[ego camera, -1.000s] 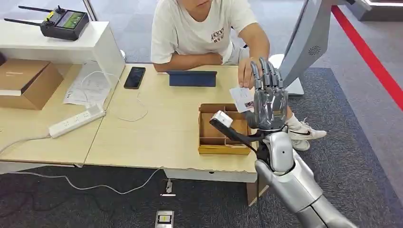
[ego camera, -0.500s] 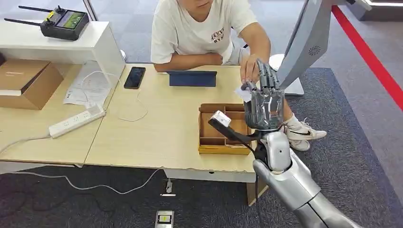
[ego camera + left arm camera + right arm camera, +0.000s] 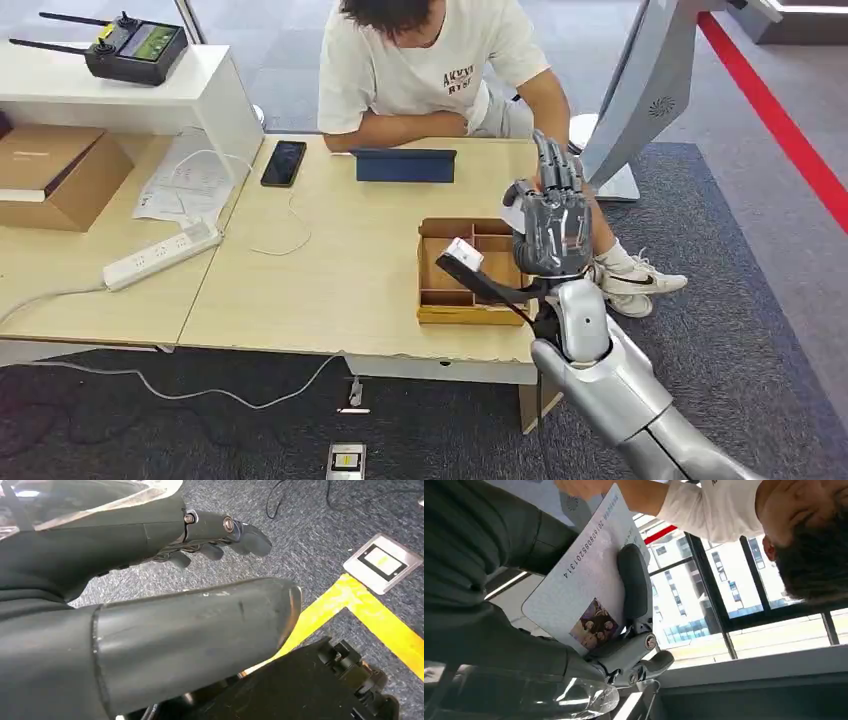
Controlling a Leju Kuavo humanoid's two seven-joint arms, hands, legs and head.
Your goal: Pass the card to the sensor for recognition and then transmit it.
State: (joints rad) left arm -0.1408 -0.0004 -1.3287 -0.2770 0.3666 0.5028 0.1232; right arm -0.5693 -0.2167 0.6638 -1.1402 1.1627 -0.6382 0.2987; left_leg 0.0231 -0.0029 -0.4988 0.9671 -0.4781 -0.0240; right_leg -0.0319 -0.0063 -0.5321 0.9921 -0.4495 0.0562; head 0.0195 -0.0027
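A table (image 3: 340, 270) is set before the robot, and a person (image 3: 420, 60) is seated behind it. A tablet (image 3: 404, 165) is laid at the far edge, with a phone (image 3: 284, 163) just to its left. A power strip (image 3: 160, 254) is placed further left, near some papers (image 3: 185, 185). A divided box (image 3: 445, 285) is set near the table's right front edge. Above that box the right hand (image 3: 553, 225) is raised, and a card (image 3: 584, 585) is held in it. A carton (image 3: 55, 175) lies at the far left, below a shelf (image 3: 120, 90) on which a controller (image 3: 130, 45) is placed.

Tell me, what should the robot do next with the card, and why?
Probably tighten its grip first: the right hand has the white photo card between thumb and fingers, while the person's hand has let go of it. Then carry it towards the sensor.
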